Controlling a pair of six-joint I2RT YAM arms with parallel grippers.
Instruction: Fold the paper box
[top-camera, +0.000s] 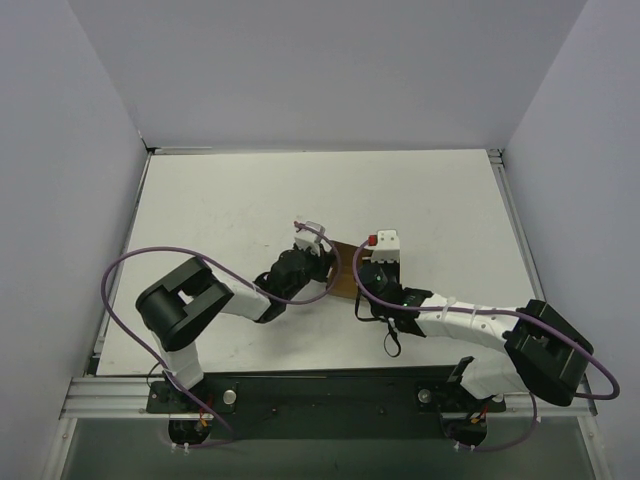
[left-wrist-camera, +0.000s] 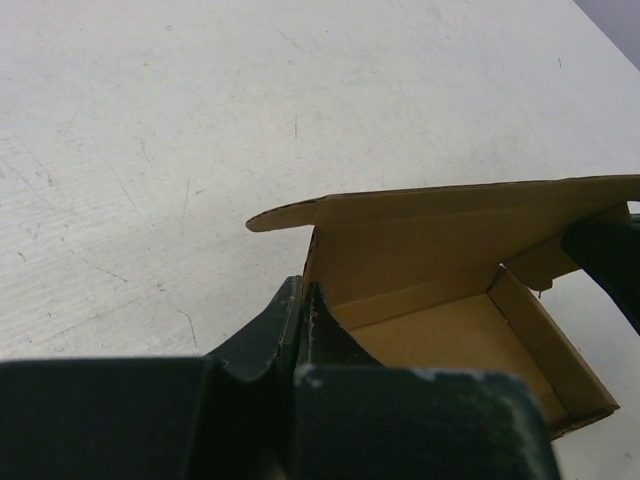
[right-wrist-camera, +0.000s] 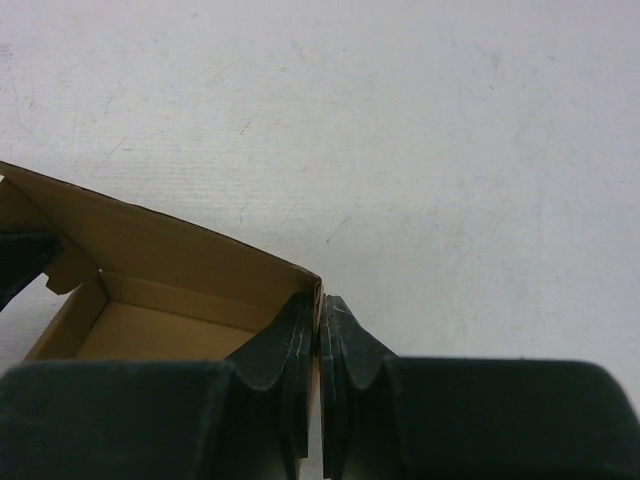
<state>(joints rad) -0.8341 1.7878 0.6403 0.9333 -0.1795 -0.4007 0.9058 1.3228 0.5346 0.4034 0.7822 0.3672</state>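
Observation:
The paper box (top-camera: 343, 268) is brown cardboard, partly formed, an open tray with its lid flap standing up, at the middle of the table between both grippers. In the left wrist view the paper box (left-wrist-camera: 450, 300) shows its inside and raised lid; my left gripper (left-wrist-camera: 303, 300) is shut on its left side wall. In the right wrist view the paper box (right-wrist-camera: 170, 290) lies to the left; my right gripper (right-wrist-camera: 321, 305) is shut on its right side wall. From above, my left gripper (top-camera: 322, 258) and right gripper (top-camera: 358, 272) flank the box.
The white tabletop (top-camera: 230, 210) is walled by grey panels at the back and sides. A black rail (top-camera: 320, 395) carries both arm bases at the near edge. Purple cables loop beside each arm.

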